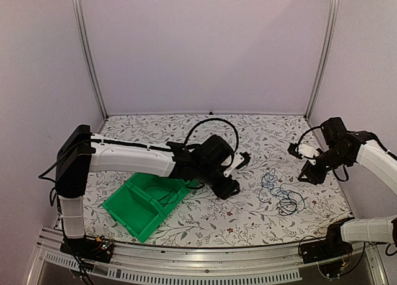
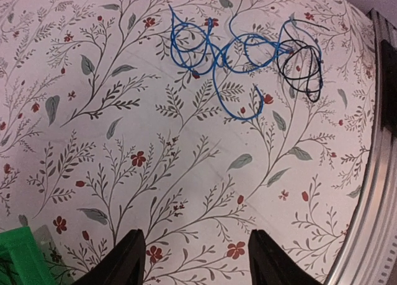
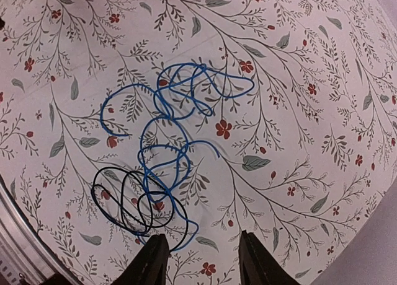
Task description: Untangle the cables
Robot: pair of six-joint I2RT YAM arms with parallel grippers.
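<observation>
Cables sit as one loose tangle on the flowered table, a little way in from the front rail. From the top camera I see it between my two arms. Its long axis slants from the blue cable at the far end to the black cable at the end nearer the rail. The left gripper and the right gripper both hang above the table, about as far from the rail as the tangle.

On the left wrist camera, the left gripper has its jaws spread with only bare tablecloth between them. The blue loops lie well ahead of the fingers, and the black coil is at the rail end.

On the right wrist camera, the right gripper is likewise spread and holding nothing. The black coil lies just ahead of one finger, toward the rail, with the blue cable stretching away beyond it. I judge the right arm the nearer one.
</observation>
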